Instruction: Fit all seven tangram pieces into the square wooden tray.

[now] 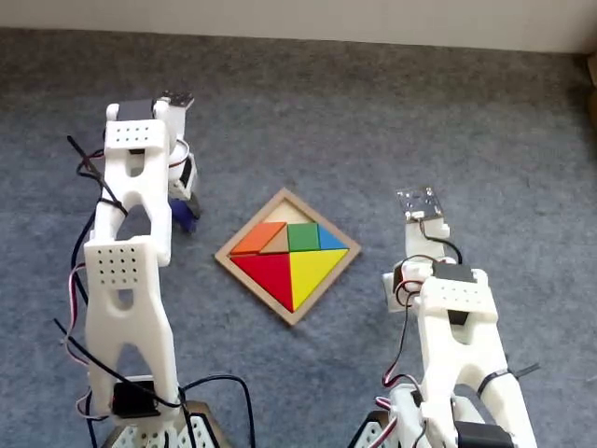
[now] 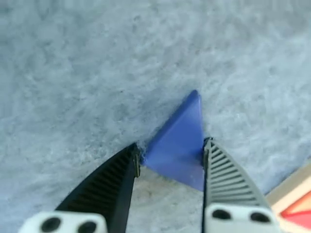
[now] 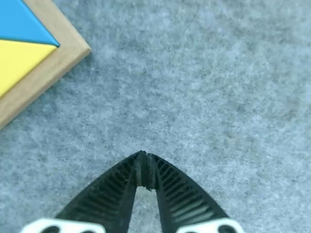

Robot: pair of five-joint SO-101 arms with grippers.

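Observation:
The square wooden tray (image 1: 227, 255) lies cornerwise on the grey carpet. It holds orange, tan, green, light blue, red (image 1: 268, 273) and yellow (image 1: 312, 271) pieces, with a bare patch (image 1: 290, 213) at its far corner. A dark blue triangle (image 2: 180, 131) sits on the carpet left of the tray, and my left gripper (image 2: 171, 150) is shut on it, one fingertip against each side. In the high view the same triangle (image 1: 186, 216) peeks out beside the left arm. My right gripper (image 3: 145, 171) is shut with nothing in it, over carpet just right of the tray's corner (image 3: 73, 48).
Grey carpet surrounds the tray on all sides. The left arm (image 1: 131, 243) stretches along the left side and the right arm (image 1: 454, 308) stands at the lower right. Cables trail near both bases. A pale wall edge runs along the far side.

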